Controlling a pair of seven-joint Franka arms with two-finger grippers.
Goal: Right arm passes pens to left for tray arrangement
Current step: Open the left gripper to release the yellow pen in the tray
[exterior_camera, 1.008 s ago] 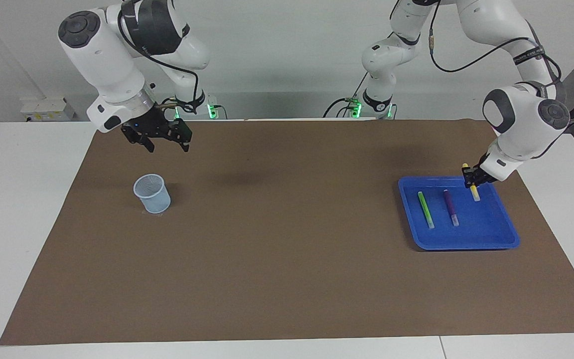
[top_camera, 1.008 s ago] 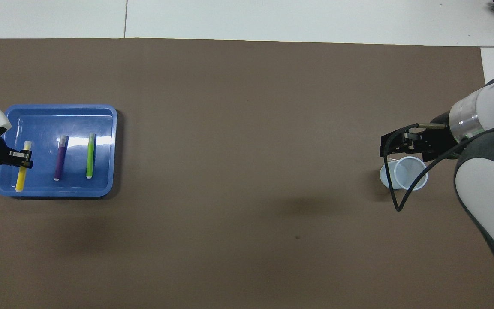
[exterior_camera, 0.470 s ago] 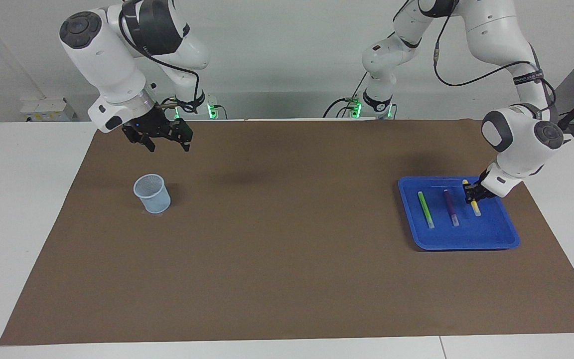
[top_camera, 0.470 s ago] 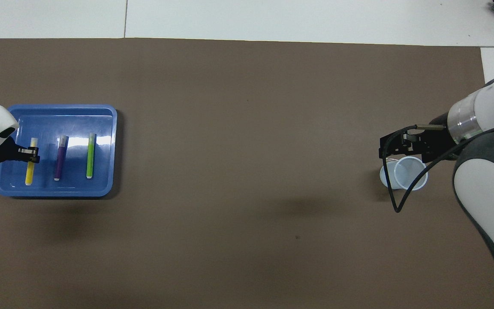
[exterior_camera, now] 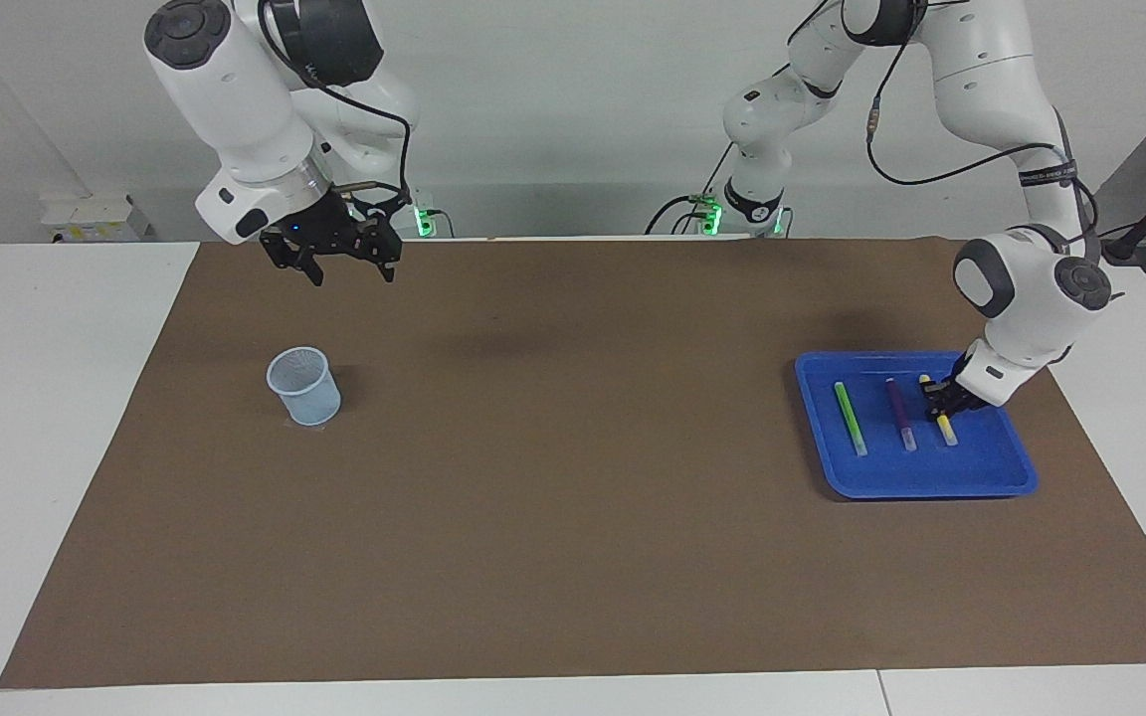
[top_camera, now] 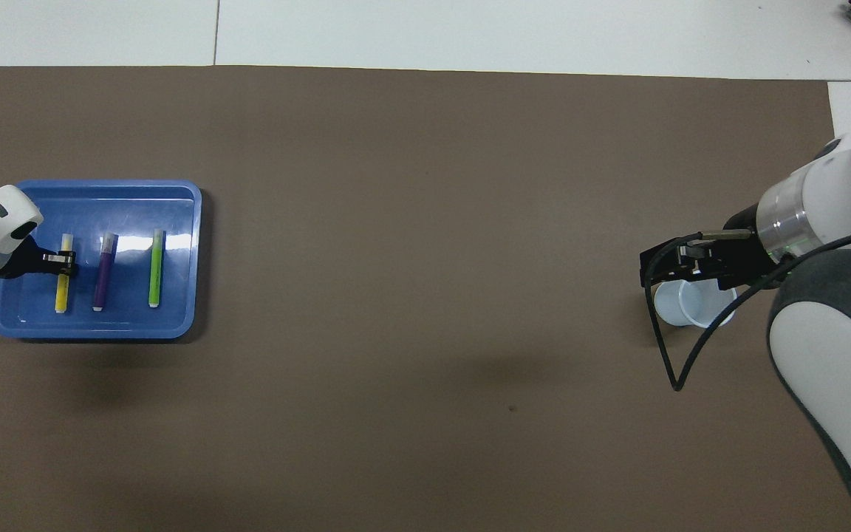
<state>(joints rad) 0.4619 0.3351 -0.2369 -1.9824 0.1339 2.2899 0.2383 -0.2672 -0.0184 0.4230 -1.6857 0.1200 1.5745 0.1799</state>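
The blue tray [exterior_camera: 991,475] [top_camera: 174,207] sits toward the left arm's end of the table. In it lie a green pen [exterior_camera: 850,419] [top_camera: 155,267] and a purple pen [exterior_camera: 900,413] [top_camera: 103,272], side by side. Beside the purple one, my left gripper [exterior_camera: 939,401] [top_camera: 65,263] is shut on the yellow pen [exterior_camera: 946,429] [top_camera: 62,292], low in the tray. My right gripper [exterior_camera: 339,265] [top_camera: 665,264] hangs open and holds nothing, above the mat near the right arm's base.
A small translucent pale-blue cup [exterior_camera: 303,387] [top_camera: 695,303] stands upright on the brown mat [exterior_camera: 553,477] toward the right arm's end. White table [exterior_camera: 46,398] borders the mat at both ends.
My left gripper has carried the yellow pen down into the tray, closer to the purple pen. My right gripper has risen and drawn back toward its base.
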